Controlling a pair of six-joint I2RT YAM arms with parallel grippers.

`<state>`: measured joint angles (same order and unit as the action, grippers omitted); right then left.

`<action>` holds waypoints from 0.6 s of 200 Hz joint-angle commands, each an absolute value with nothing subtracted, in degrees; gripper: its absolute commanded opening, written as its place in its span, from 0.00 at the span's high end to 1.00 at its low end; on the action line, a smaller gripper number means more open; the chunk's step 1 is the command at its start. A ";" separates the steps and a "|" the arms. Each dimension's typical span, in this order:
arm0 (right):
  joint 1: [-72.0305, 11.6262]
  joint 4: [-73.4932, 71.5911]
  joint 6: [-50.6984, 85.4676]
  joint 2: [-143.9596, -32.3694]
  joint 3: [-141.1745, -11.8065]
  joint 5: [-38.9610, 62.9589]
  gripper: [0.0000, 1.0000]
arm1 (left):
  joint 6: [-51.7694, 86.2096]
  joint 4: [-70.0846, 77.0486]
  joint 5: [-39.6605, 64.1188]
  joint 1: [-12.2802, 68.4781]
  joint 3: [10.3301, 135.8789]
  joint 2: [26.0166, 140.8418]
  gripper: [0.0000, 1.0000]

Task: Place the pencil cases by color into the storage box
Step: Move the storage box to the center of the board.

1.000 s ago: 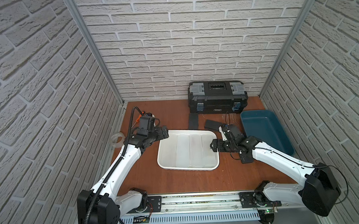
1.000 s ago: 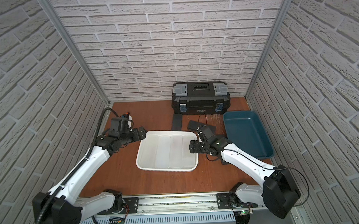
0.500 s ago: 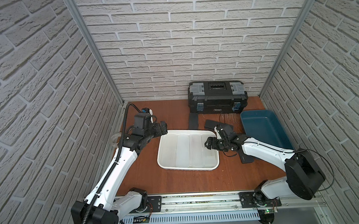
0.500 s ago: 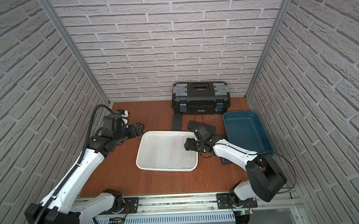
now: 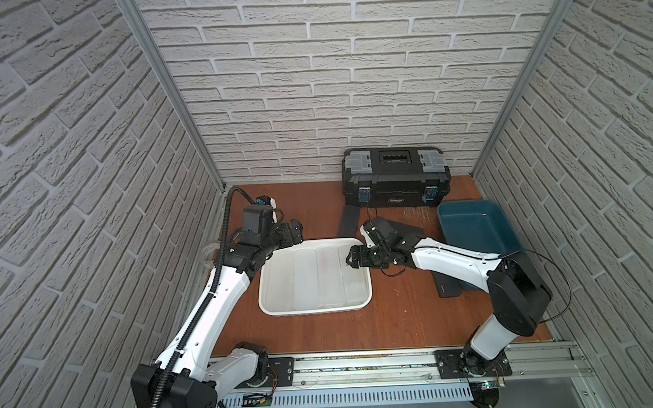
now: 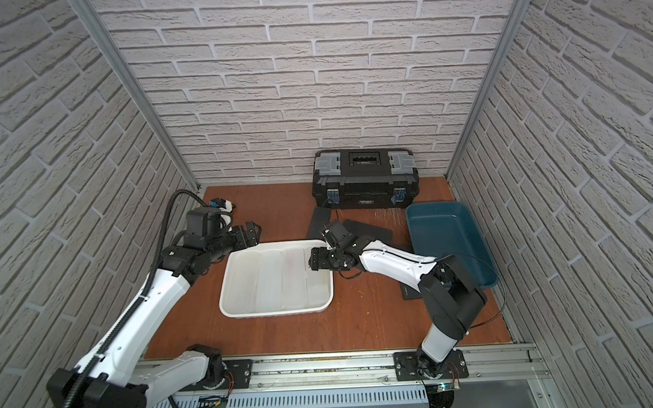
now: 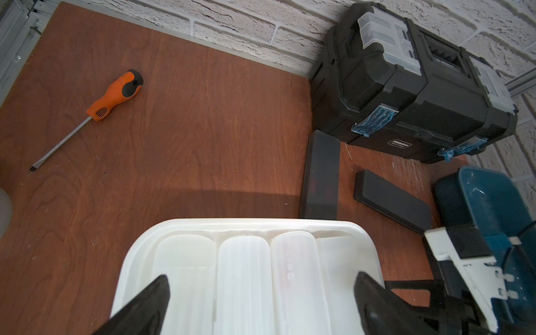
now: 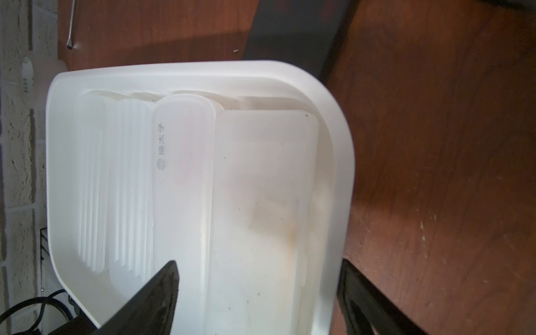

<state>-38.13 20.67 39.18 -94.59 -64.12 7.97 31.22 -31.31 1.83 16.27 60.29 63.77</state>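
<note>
The white storage box sits mid-table with several frosted white pencil cases lying side by side in it. Three black pencil cases lie on the table: one by the toolbox, one beside it, one under my right arm. My left gripper is open at the box's far left corner. My right gripper is open, straddling the box's right wall and the rightmost white case.
A black toolbox stands at the back wall. A teal tray lies at the right. An orange-handled screwdriver and a clear tape roll lie at the far left, behind my left arm.
My right gripper moved left and the box slid left with it, jaws narrowing a little. My left gripper rose a little.
</note>
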 commanded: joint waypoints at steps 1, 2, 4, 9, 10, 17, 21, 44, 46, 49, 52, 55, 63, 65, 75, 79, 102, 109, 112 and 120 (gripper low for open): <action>-37.22 25.68 30.54 -90.74 -67.36 4.20 0.14 | 30.30 -28.70 2.90 15.82 60.22 64.03 0.02; -37.11 26.02 30.12 -90.59 -67.48 4.08 0.13 | 30.27 -28.72 2.90 15.82 60.26 64.01 0.02; -36.88 26.68 29.22 -90.30 -67.63 3.83 0.13 | 30.18 -28.73 2.90 15.75 60.28 64.10 0.02; -36.31 28.59 27.06 -89.62 -68.48 2.98 0.13 | 30.00 -28.81 3.00 15.77 60.45 64.19 0.02; -36.22 28.97 26.63 -89.50 -68.60 2.77 0.13 | 29.94 -28.82 2.99 15.79 60.46 64.26 0.02; -35.24 31.44 23.77 -88.69 -69.63 1.15 0.13 | 29.74 -28.74 3.07 15.79 60.64 64.53 0.02; -34.78 32.66 21.88 -88.27 -70.09 0.56 0.12 | 29.64 -28.70 3.24 15.80 60.73 64.67 0.02; -31.24 37.07 12.76 -86.86 -71.92 -2.56 0.10 | 29.77 -27.72 4.44 15.88 61.30 65.68 0.02; -31.01 37.15 12.09 -86.84 -71.97 -2.73 0.09 | 29.74 -27.65 4.56 15.90 61.38 65.81 0.02; -30.38 37.31 11.14 -86.84 -72.06 -2.80 0.09 | 29.69 -27.53 4.82 15.89 61.54 66.03 0.02; -29.76 37.42 10.15 -86.77 -72.21 -2.70 0.09 | 29.77 -27.40 5.05 15.88 61.69 66.22 0.02; -29.12 37.86 8.97 -86.90 -72.47 -2.27 0.09 | 29.79 -27.34 5.28 15.89 61.86 66.42 0.02; -27.47 38.61 6.01 -87.17 -73.21 -0.44 0.08 | 29.71 -27.32 5.84 15.96 62.52 67.04 0.02; -27.04 38.83 5.28 -87.25 -73.39 0.07 0.08 | 29.73 -27.33 6.07 16.05 62.67 67.14 0.02; -25.01 39.89 1.37 -87.89 -74.59 2.27 0.08 | 29.62 -27.13 6.78 16.30 63.25 67.73 0.02; -24.22 40.25 -0.16 -88.16 -75.05 2.68 0.07 | 29.64 -26.95 7.12 16.54 63.36 67.83 0.02; -18.85 41.53 -7.81 -90.79 -77.63 7.95 0.06 | 29.96 -25.37 8.68 17.29 62.60 68.13 0.02; -17.82 41.49 -10.29 -91.74 -78.37 10.50 0.06 | 30.27 -24.46 9.27 17.57 62.05 68.20 0.02; -17.42 41.07 -11.17 -92.10 -78.54 11.05 0.06 | 30.42 -24.11 9.59 17.69 61.79 68.21 0.02; -16.92 39.43 -13.19 -93.20 -78.93 10.82 0.05 | 30.82 -23.26 10.28 18.14 61.17 68.28 0.02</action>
